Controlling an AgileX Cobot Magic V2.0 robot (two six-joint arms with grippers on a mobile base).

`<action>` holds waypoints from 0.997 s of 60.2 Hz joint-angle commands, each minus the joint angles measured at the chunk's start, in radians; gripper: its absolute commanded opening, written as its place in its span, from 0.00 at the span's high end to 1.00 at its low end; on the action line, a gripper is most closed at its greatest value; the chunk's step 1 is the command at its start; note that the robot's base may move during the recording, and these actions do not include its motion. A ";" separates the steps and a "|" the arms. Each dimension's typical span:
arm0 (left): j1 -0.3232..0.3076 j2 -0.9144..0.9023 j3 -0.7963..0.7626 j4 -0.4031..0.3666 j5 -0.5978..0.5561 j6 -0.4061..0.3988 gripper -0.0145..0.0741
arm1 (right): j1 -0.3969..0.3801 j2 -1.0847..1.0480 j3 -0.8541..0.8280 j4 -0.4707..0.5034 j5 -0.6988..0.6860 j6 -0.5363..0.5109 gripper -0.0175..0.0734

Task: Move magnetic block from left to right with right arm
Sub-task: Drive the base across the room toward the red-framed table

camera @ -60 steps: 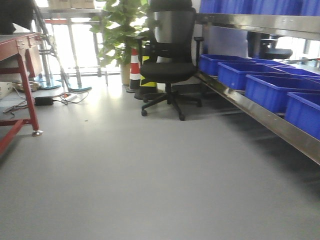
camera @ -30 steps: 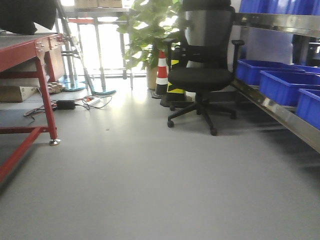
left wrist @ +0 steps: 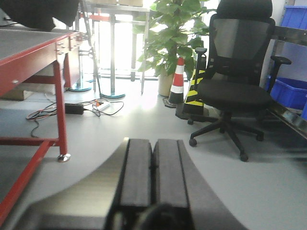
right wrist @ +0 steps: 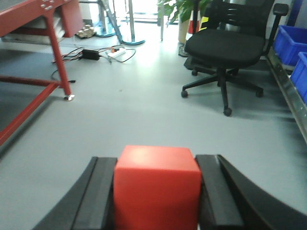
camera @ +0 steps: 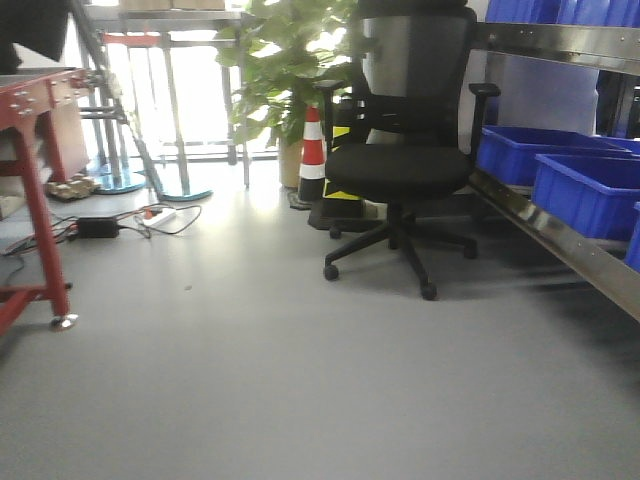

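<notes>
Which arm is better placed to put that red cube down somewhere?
Right. The right fingers clamp the red cube between them; the left fingers are pressed together, holding nothing.

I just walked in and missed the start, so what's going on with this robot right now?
The right hand is clamped on the red magnetic block, holding it up in the air. The left hand is shut and empty. Both point out across the grey floor toward a black office chair, with a red table off to one side.
</notes>
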 commanded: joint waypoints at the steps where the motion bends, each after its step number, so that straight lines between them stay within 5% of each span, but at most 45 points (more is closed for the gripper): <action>1: -0.004 -0.015 0.010 0.000 -0.090 -0.004 0.97 | -0.006 0.015 -0.025 -0.011 -0.088 -0.005 0.49; 60: -0.004 -0.015 0.010 0.000 -0.090 -0.004 0.97 | -0.006 0.015 -0.025 -0.011 -0.088 -0.005 0.49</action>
